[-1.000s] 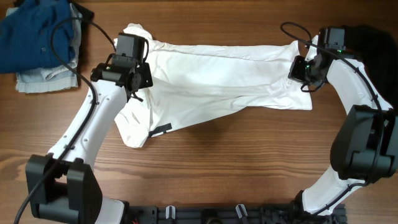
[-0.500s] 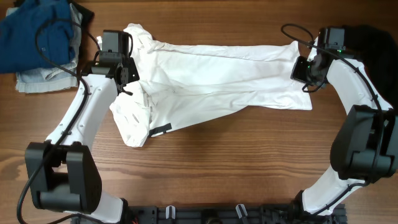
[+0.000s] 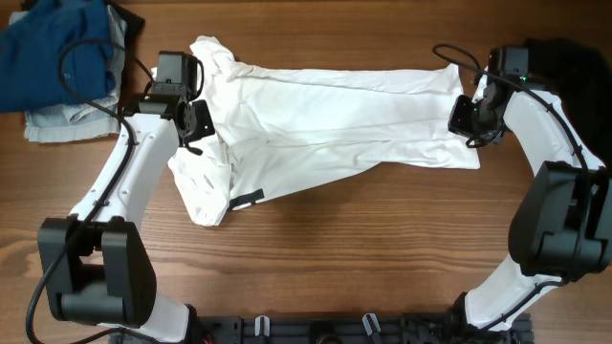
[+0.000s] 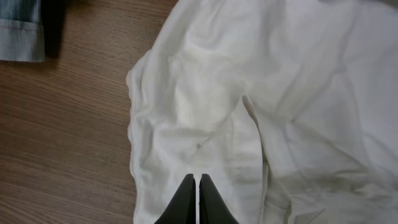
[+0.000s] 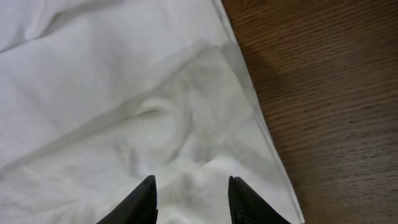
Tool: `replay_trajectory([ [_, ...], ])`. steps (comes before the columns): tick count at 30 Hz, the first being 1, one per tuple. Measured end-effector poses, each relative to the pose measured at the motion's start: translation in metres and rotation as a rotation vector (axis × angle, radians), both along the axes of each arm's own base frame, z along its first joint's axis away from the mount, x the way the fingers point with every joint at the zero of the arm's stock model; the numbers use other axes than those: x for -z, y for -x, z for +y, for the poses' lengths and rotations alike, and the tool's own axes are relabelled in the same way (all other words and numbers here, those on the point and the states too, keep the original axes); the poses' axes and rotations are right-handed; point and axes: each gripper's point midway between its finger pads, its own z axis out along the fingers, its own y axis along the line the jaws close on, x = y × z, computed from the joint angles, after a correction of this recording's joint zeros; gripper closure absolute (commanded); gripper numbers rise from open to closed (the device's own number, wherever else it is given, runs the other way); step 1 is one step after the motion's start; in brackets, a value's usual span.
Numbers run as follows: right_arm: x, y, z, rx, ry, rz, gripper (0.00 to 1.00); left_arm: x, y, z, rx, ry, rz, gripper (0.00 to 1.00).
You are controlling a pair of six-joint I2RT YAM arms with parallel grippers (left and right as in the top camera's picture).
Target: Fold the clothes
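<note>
A white garment (image 3: 325, 119) lies stretched across the far half of the wooden table (image 3: 382, 248), spanning about the middle half of its width. Its left end is bunched and doubled over toward the near edge.

My left gripper (image 4: 197, 182) hovers over that bunched end. Its dark fingers (image 4: 185, 202) are pressed together with only a hairline between them, and I see no cloth caught there. My right gripper (image 5: 193, 193) hangs over the garment's right hem, close to where the cloth meets bare wood. Its fingers (image 5: 144, 199) are spread apart, with wrinkled fabric showing between them.

I judge the step in hand to be taking hold of both ends to flatten the garment before the first fold. To do it well, I would:

- Part the left fingers first.
- Set them on the outer edge of the bunched end, not the middle.
- Lower the right fingers onto the hem corner.
- Draw both ends apart evenly so the creases run out.
- Watch that each pinch takes every layer at the edge.

A blue clothes pile (image 3: 53, 48) sits at the far left corner on pale denim (image 3: 67, 119).

A small dark tab (image 3: 247, 200) shows on the garment's near edge. Any writing on it is too small to read, and I see no other labels or brands.
</note>
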Motion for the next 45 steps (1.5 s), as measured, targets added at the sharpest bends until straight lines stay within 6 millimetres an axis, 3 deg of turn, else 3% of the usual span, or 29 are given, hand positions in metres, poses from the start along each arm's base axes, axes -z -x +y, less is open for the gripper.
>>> replay_trajectory([
  [5, -0.001, -0.003, -0.004, 0.008, 0.007, -0.014, 0.37, -0.001, -0.003, -0.001, 0.001, 0.004, -0.014, 0.95],
  [9, -0.016, 0.005, 0.003, -0.039, -0.022, 0.040, 0.20, -0.007, -0.003, -0.007, 0.013, 0.037, -0.001, 0.77],
  [12, -0.060, -0.023, 0.006, -0.083, 0.002, -0.049, 0.19, -0.040, -0.029, -0.020, 0.046, 0.086, -0.081, 0.74],
  [14, -0.092, -0.050, 0.008, -0.106, 0.026, -0.161, 0.20, -0.077, -0.055, -0.028, 0.071, 0.111, -0.187, 0.74],
  [16, -0.104, -0.063, 0.010, -0.115, 0.035, -0.218, 0.20, -0.103, -0.074, -0.032, 0.091, 0.119, -0.258, 0.75],
  [18, -0.104, -0.065, 0.010, -0.116, 0.037, -0.224, 0.20, -0.110, -0.097, -0.036, 0.101, 0.125, -0.304, 0.77],
  [20, -0.106, -0.068, 0.009, -0.116, 0.040, -0.238, 0.21, -0.097, -0.119, -0.039, 0.107, 0.129, -0.321, 0.80],
  [23, -0.106, -0.069, 0.009, -0.116, 0.041, -0.244, 0.20, -0.052, -0.144, -0.044, 0.083, 0.157, -0.304, 0.80],
  [24, -0.106, -0.069, 0.009, -0.116, 0.041, -0.244, 0.20, -0.037, -0.151, -0.046, 0.067, 0.174, -0.297, 0.78],
  [28, -0.106, -0.069, 0.009, -0.116, 0.041, -0.244, 0.20, -0.007, -0.167, -0.049, 0.019, 0.217, -0.304, 0.77],
  [31, -0.107, -0.069, 0.010, -0.116, 0.041, -0.246, 0.20, 0.001, -0.176, -0.050, 0.001, 0.231, -0.328, 0.75],
  [40, -0.106, -0.069, 0.010, -0.116, 0.041, -0.244, 0.20, 0.053, -0.189, -0.051, -0.049, 0.252, -0.309, 0.74],
  [45, -0.106, -0.069, 0.010, -0.116, 0.041, -0.243, 0.20, 0.056, -0.193, -0.051, -0.054, 0.257, -0.322, 0.74],
])
